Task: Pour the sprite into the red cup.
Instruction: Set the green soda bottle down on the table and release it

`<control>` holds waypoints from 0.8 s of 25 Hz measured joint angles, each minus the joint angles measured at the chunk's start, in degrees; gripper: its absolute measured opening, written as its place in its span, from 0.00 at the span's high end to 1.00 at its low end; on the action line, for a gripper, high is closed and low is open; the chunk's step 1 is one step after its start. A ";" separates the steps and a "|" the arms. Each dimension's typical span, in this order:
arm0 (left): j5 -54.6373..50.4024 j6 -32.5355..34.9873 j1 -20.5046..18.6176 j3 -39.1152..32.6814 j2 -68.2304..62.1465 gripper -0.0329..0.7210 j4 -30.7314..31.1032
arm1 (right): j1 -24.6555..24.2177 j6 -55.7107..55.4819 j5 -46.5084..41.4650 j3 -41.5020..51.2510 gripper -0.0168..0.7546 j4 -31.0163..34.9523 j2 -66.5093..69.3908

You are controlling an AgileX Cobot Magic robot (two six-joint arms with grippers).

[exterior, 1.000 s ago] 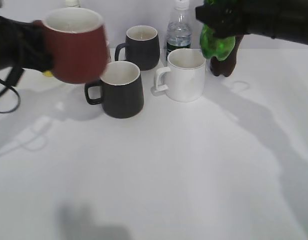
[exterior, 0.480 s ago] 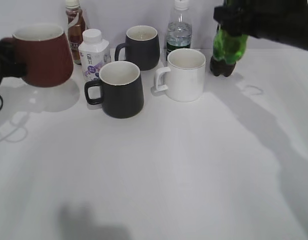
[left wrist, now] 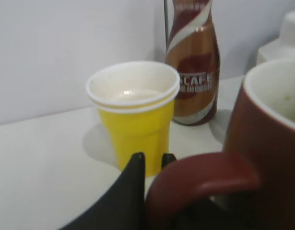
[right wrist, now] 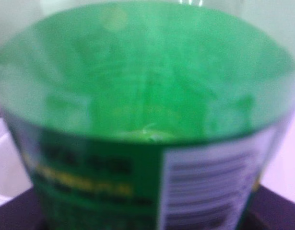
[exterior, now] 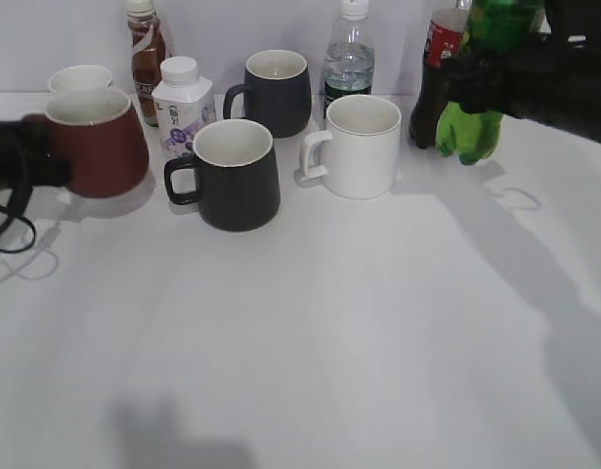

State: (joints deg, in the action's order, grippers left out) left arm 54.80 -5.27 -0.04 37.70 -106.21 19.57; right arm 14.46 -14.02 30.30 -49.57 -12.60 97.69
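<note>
- Exterior view: the dark red ceramic mug with a white inside (exterior: 97, 145) stands upright at the far left of the white desk (exterior: 329, 332), base on or just above the surface; contact cannot be told.
- Left end effector (exterior: 31, 161): black, at the mug's left side, at the handle. Left wrist view shows a black finger (left wrist: 133, 179) just beside the maroon loop handle (left wrist: 205, 177); pinching the handle, though the second finger is partly hidden.
- Behind the mug: a small yellow paper cup with a white rim (left wrist: 135, 117), a brown coffee bottle (left wrist: 191, 62) and a white carton with a cap (exterior: 181, 103).
- Mid-desk: two black mugs (exterior: 232, 174) (exterior: 276, 91), a white mug (exterior: 359, 145), a clear water bottle (exterior: 349, 54).
- Tall translucent green plastic soda bottle (exterior: 474, 117): off the desk at far right, in front of a dark cola bottle with a red label (exterior: 434, 83).
- Right end effector (exterior: 495, 83): black, clamped around the green bottle's middle. Right wrist view is filled by the blurred green body and its label (right wrist: 147, 134).
</note>
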 joint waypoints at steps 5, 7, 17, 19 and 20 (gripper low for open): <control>5.86 0.62 0.00 0.55 -5.30 0.86 -1.93 | 0.00 0.37 1.71 2.57 0.42 0.43 0.00; 6.70 0.70 0.00 1.52 -7.02 0.86 -2.09 | 0.00 0.48 1.71 2.78 0.42 0.48 0.00; 7.83 1.99 0.00 4.63 -11.12 0.86 -2.08 | 0.00 0.55 2.32 2.82 0.42 0.53 0.05; 7.71 2.01 0.00 4.63 -11.16 0.86 -1.82 | 0.00 0.55 2.50 2.82 0.42 0.53 0.05; 7.77 2.01 0.00 4.63 -11.16 0.86 -1.79 | 0.00 0.55 2.56 2.82 0.42 0.53 0.05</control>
State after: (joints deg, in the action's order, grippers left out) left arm 62.57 -3.26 -0.04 42.33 -117.37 17.78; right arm 14.46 -13.47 32.86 -46.75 -12.08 97.74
